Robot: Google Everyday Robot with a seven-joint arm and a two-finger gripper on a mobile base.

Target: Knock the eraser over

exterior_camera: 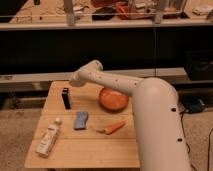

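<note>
Inspecting the wooden worktop [85, 152], we find the eraser [66, 98] standing upright on its narrow end near the rear left corner, a black block taller than it is wide. The white arm [150, 115] rises from the lower right of the view and reaches leftward over the rear of the worktop. Its far end, where the gripper [73, 81] sits, hangs just above the eraser and slightly to the right of it as seen in the camera view. The gripper is shut, but we cannot tell whether it is holding anything, as the wrist is turned away from us, and we cannot tell whether it touches the eraser; a narrow dark gap appears between the two. An orange bowl [114, 99] stands to the right of the eraser, partly under the arm. Nearer the front, a blue pad [80, 120] lies flat, apart from the eraser, with a carrot [114, 127] to its right. A white bottle [48, 140] lies on its side at the front left.
</note>
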